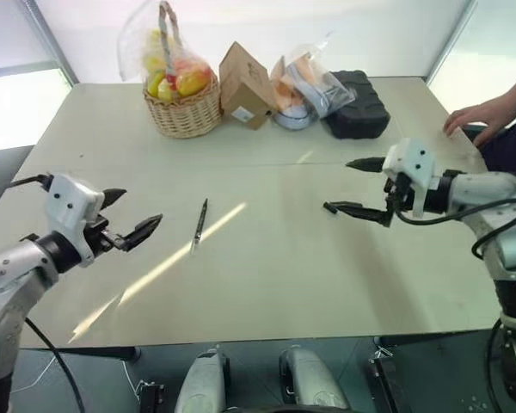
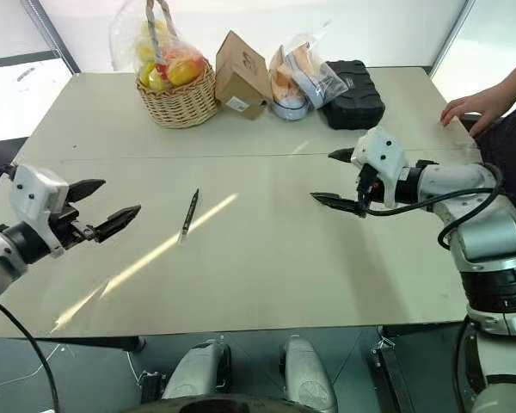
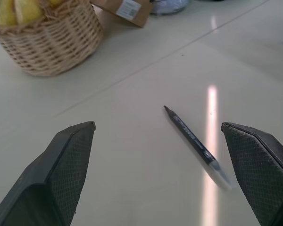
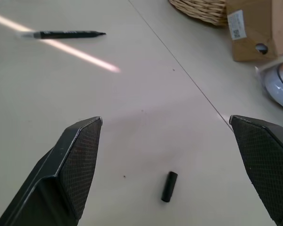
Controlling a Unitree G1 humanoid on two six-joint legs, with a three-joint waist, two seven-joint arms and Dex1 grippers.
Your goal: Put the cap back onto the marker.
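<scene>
Marker (image 1: 200,224) uncapped, flat on table (image 1: 267,284) near centre, cap (image 4: 169,186) lying apart on table between right gripper (image 1: 358,186) fingers, both untouched, right fingers spread wide, left gripper (image 1: 129,215) fingers spread wide, empty, aimed toward marker, fruit basket (image 1: 182,103) at far edge

Far across my tabletop (image 1: 267,284), a wicker fruit basket (image 1: 182,107), a cardboard box (image 1: 245,86) beside it, bagged food (image 1: 299,86), a black case (image 1: 358,105), a person's hand (image 1: 482,116) at the right edge

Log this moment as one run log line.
left end effector: open | right end effector: open | thin dark marker: on table, uncapped | tiny black plastic cap: on table
</scene>
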